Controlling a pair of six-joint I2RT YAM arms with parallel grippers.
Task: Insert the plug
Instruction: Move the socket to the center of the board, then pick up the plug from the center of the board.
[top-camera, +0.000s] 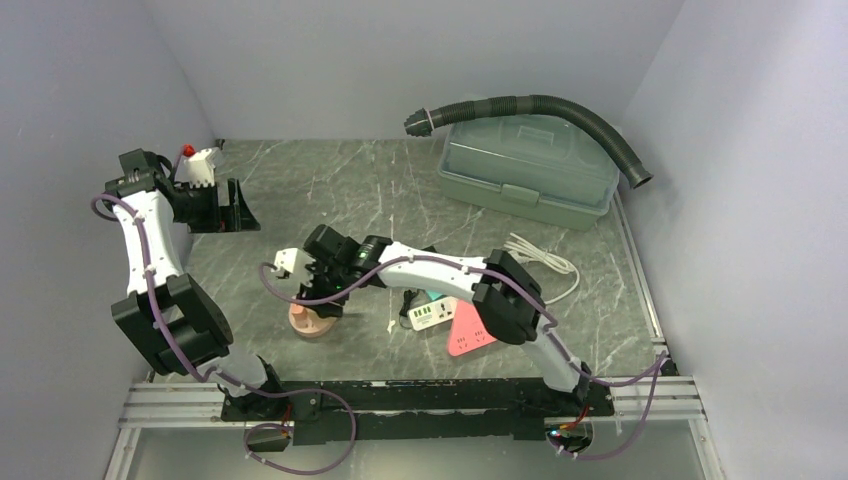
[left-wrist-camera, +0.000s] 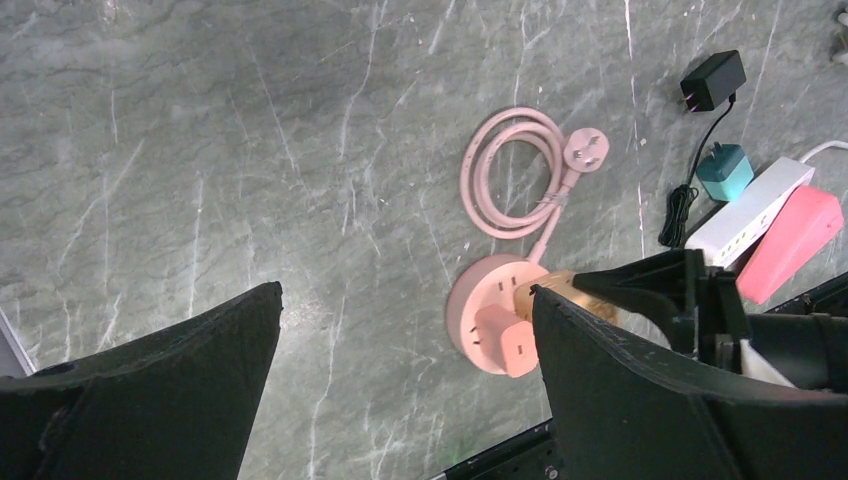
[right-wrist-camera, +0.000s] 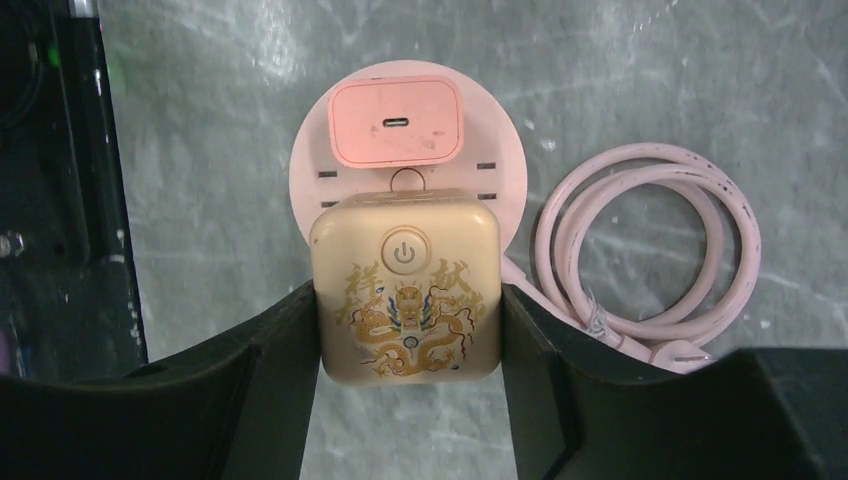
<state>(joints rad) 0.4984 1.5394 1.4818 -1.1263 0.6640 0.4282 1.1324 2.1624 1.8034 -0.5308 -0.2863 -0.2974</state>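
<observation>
The likeliest failure was a skewed push: if the prongs missed their slots, pressing down could tip the round pink socket hub (right-wrist-camera: 500, 150) or slide it across the grey marbled counter (right-wrist-camera: 650, 90). The plug could also twist in the grip or foul the small pink charger (right-wrist-camera: 395, 122) seated just beyond it. The square gold plug (right-wrist-camera: 405, 290), printed with a dragon and a power button, sat between the right fingers (right-wrist-camera: 270, 370), which pinched its two sides. It lay over the hub's near half, beside the coiled pink cable (right-wrist-camera: 650, 250). Its body hid the prongs, so it possibly had not entered yet. The left fingers (left-wrist-camera: 150, 390) were spread wide and held nothing, well apart.
</observation>
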